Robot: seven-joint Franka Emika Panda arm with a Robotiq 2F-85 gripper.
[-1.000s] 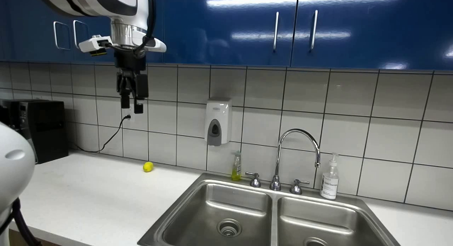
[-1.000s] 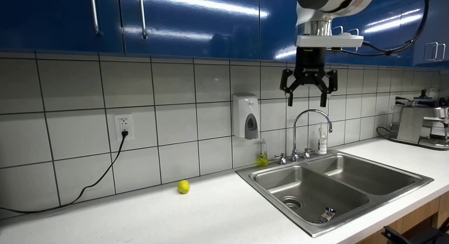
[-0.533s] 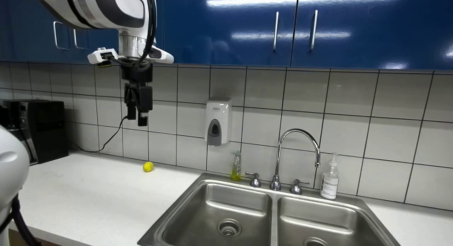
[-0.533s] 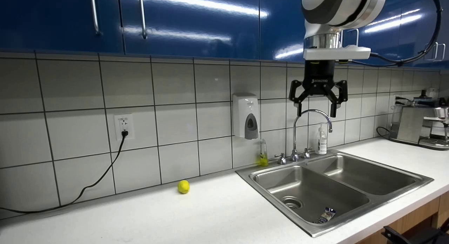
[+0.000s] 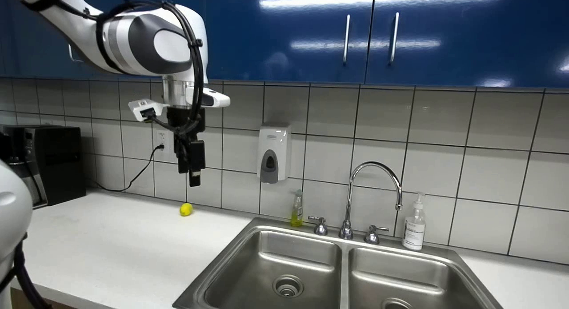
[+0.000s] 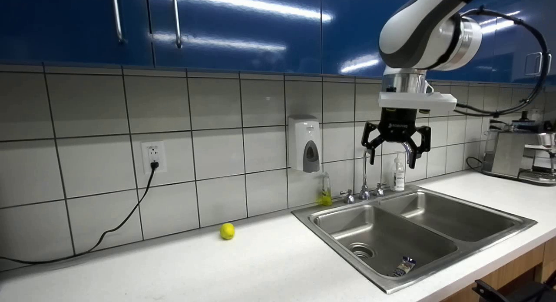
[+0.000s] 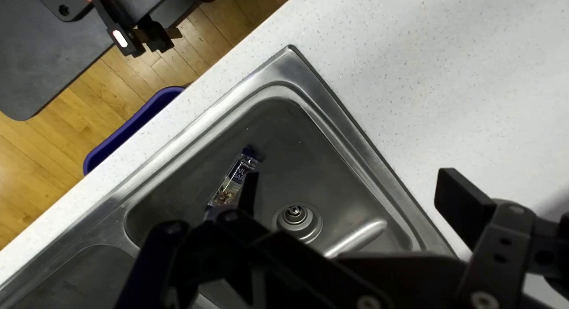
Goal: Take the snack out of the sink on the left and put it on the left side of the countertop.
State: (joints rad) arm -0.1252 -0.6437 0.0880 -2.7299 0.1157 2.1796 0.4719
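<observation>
The snack [image 6: 404, 266] is a thin dark blue bar packet lying on the floor of the left sink basin [image 6: 391, 243], near its front edge. The wrist view shows the snack [image 7: 238, 170] beyond one finger, which hides part of it; the round drain lies beside it. In an exterior view my gripper [image 6: 392, 159] is open, empty and pointing down, high above the sink. It also shows in an exterior view [image 5: 188, 175] and in the wrist view [image 7: 353, 184], its fingers wide apart. The off-white countertop [image 6: 260, 267] extends left of the sink.
A yellow ball [image 6: 227, 231] sits on the countertop near the tiled wall. The faucet [image 5: 350, 198], a green soap bottle [image 5: 297, 211] and a pump bottle [image 5: 414, 229] stand along the sink's back rim. A dispenser [image 5: 274, 153] hangs on the wall. Blue cabinets [image 5: 284, 38] are above.
My gripper has moved down in both exterior views and slightly to the right, staying open. The snack and the other objects have not moved.
</observation>
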